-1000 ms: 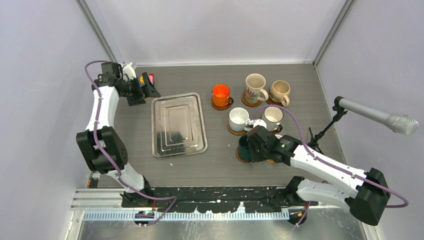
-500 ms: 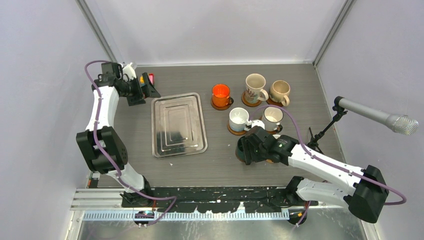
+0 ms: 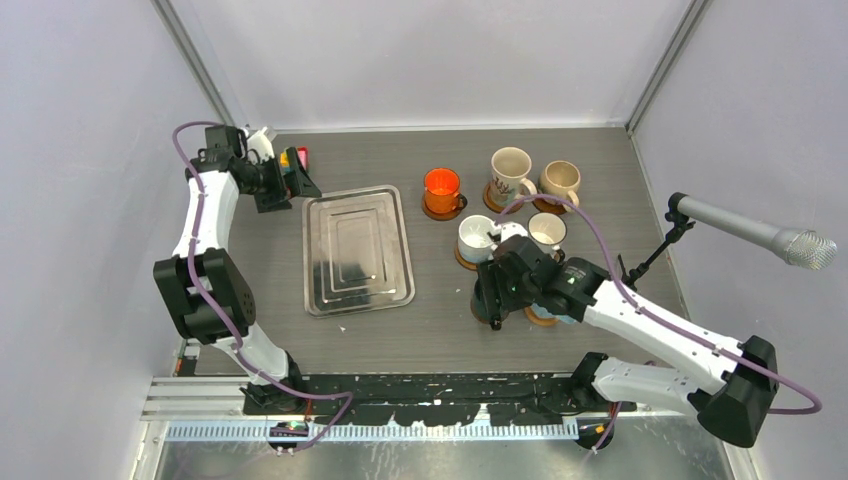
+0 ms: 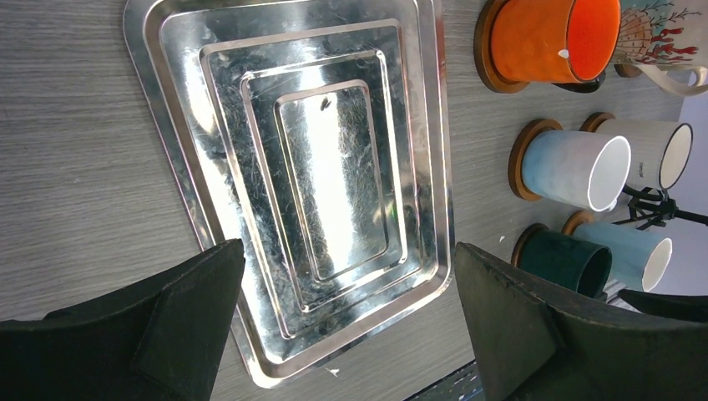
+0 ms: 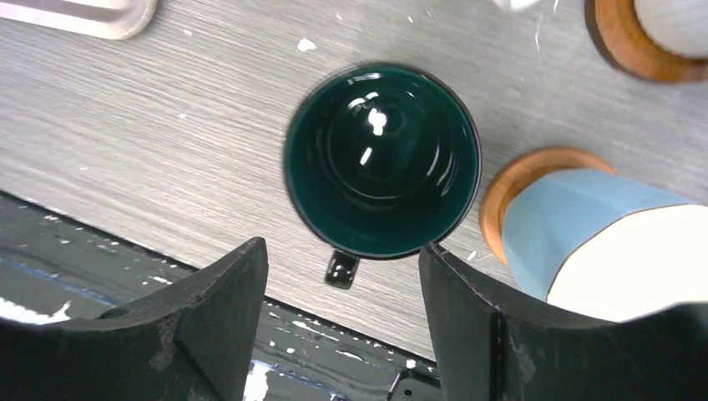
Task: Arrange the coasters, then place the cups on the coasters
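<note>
Overhead first: my right arm reaches in over the near row of mugs. The right jaws hang directly above the dark green mug, which is at the near left of the group. Five other mugs stand farther back on brown coasters, with the orange mug leftmost. My left arm is off at the far left corner, beside the metal tray.

On the left wrist camera, the left jaws are spread wide and grip nothing. The tray lies below them on the grey surface. Past the tray's right edge the green mug sits on its own coaster, with a light blue mug just beside it.

On the right wrist camera, I look straight down into the green mug, its handle pointing toward the bottom of the frame. The right jaws stand apart on either side of it with a gap on each side, closed on nothing. The light blue mug on its coaster is just to the right.
</note>
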`<control>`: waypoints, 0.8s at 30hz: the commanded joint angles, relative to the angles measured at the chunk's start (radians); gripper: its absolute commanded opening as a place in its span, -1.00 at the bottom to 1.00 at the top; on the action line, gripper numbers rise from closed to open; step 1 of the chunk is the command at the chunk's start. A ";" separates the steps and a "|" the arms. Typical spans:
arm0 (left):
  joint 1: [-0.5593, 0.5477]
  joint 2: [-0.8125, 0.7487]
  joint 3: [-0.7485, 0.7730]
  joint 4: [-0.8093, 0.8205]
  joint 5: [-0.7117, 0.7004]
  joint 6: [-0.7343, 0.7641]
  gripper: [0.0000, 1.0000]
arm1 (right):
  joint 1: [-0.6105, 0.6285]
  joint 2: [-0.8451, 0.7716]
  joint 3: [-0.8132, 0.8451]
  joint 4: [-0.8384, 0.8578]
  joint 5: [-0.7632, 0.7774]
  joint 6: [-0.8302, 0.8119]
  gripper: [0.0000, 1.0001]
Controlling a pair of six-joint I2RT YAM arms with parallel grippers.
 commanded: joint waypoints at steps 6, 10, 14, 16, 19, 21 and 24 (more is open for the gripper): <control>0.007 0.001 0.041 -0.015 0.015 0.022 0.98 | 0.002 -0.069 0.150 -0.048 -0.316 -0.290 0.23; 0.007 0.002 0.037 -0.010 0.021 0.015 0.98 | 0.016 0.002 0.173 -0.075 -0.336 -0.385 -0.12; 0.007 -0.003 0.029 0.002 0.026 0.003 0.97 | 0.060 0.064 0.174 -0.070 -0.305 -0.475 -0.44; 0.007 -0.005 0.028 0.003 0.033 -0.005 0.97 | 0.099 0.072 0.175 -0.062 -0.282 -0.521 -0.51; 0.006 -0.001 0.028 0.003 0.049 -0.026 0.97 | 0.145 0.090 0.167 -0.055 -0.244 -0.562 -0.61; 0.007 -0.003 0.022 0.009 0.055 -0.036 0.97 | 0.163 0.109 0.159 -0.053 -0.219 -0.591 -0.63; 0.007 -0.012 0.008 0.023 0.058 -0.043 0.97 | 0.170 0.154 0.161 -0.054 -0.142 -0.645 -0.67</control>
